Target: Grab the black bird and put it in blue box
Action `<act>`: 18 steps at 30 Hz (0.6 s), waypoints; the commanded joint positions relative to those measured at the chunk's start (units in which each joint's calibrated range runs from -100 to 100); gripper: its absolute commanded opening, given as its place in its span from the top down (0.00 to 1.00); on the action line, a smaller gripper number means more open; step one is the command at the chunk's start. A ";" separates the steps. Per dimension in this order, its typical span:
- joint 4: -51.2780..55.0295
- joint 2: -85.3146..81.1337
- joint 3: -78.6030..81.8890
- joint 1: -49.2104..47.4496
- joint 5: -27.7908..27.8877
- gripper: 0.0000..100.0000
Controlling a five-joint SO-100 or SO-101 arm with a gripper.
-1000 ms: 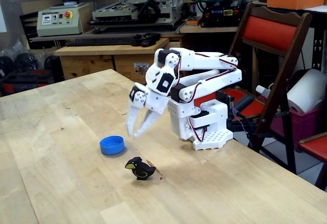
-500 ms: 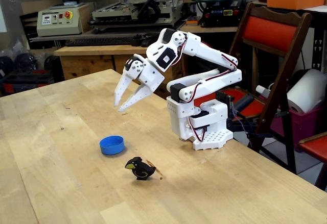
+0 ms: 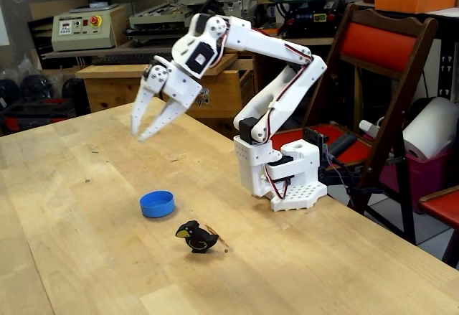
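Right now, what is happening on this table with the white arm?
A white robot arm is reaching out over the wooden table, its gripper nearly closed, empty and held high in the air. The black bird stands upright on the table, untouched. The blue box lies empty just beyond it, to its left in the fixed view, apart from it. Nothing has been grabbed yet, and the gripper is well above both things.

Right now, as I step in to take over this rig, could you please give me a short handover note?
Gripper: nearly closed, empty, raised high over the table, beyond the dish.
Black bird: upright on the table, nearer the camera than the blue box, close beside it but apart.
Blue box: empty.
Done: nothing yet; the bird is ungrasped.
Left: lower onto the bird, grip it, lift, release it in the box.
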 commanded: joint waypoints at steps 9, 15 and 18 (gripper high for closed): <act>3.26 13.13 -13.30 -8.67 -0.05 0.96; 10.62 13.55 -13.21 -19.26 -0.15 0.96; 12.83 13.21 -13.04 -22.52 -0.05 0.96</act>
